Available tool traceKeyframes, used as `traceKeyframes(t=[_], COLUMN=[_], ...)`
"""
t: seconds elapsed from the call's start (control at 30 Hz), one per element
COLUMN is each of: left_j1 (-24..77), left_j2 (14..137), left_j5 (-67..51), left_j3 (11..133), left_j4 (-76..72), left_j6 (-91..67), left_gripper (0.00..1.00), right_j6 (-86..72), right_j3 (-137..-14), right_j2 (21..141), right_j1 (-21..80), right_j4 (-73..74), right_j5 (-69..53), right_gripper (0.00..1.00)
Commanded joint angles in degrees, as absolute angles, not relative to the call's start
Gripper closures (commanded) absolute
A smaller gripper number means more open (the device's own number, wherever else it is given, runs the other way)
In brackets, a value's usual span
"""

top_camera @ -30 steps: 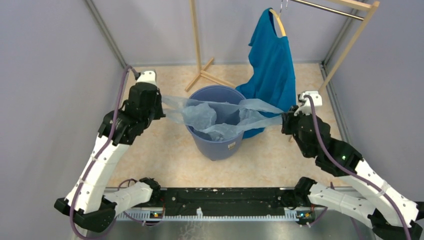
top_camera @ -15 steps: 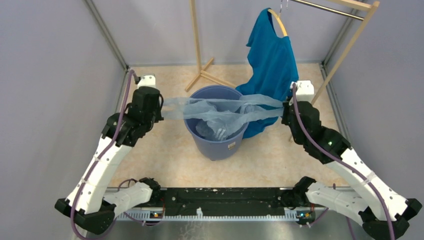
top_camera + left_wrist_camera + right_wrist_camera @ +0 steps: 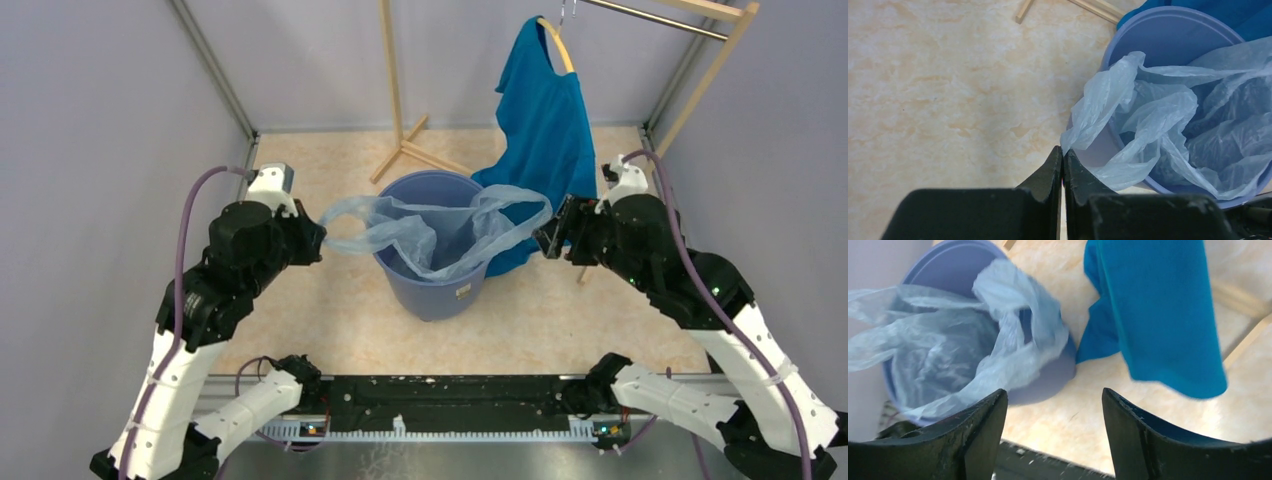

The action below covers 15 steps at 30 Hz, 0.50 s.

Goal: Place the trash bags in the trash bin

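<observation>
The left end effector [image 3: 1063,154] has its fingers pressed almost together, pinching one corner of the trash bag [image 3: 1148,115] at the very tips. From that grip the bag runs ahead, over the rim and down into the trash bin [image 3: 435,293], which stands on the table [image 3: 330,310] between the two arms. The right end effector [image 3: 1054,392] is spread wide and holds nothing. A loose loop of bag rises over the rim ahead to its left, and the blue T-shirt [image 3: 1158,315] hangs ahead to its right.
</observation>
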State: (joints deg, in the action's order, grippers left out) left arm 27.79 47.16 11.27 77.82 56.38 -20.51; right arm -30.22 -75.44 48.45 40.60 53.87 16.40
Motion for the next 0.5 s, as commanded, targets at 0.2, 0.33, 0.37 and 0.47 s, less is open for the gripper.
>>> traceKeyframes(t=[0.2,0.33,0.37,0.47], left_j1=[27.6,27.5,27.6,27.5], left_j2=[46.0,45.8,45.8,45.8], left_j5=[5.2,5.5,5.7,5.6], left_j3=[76.2,76.2,76.1,76.1], left_j4=[52.0,52.2,52.2,52.4], left_j6=[-21.0,-20.2,-20.1,-20.0], left_gripper=[0.92,0.92,0.92,0.92], right_j6=[-57.6,-60.1,-60.7,-61.5], right_j3=[-66.7,-63.1,-62.6,-61.1], right_j2=[42.4,43.6,44.2,46.6], right_j1=[40.1,40.1,40.1,40.0], right_j4=[46.0,38.2,36.8,33.8], right_j5=[-4.2,-3.9,-3.3,-1.4], right_gripper=[0.26,0.26,0.27,0.32])
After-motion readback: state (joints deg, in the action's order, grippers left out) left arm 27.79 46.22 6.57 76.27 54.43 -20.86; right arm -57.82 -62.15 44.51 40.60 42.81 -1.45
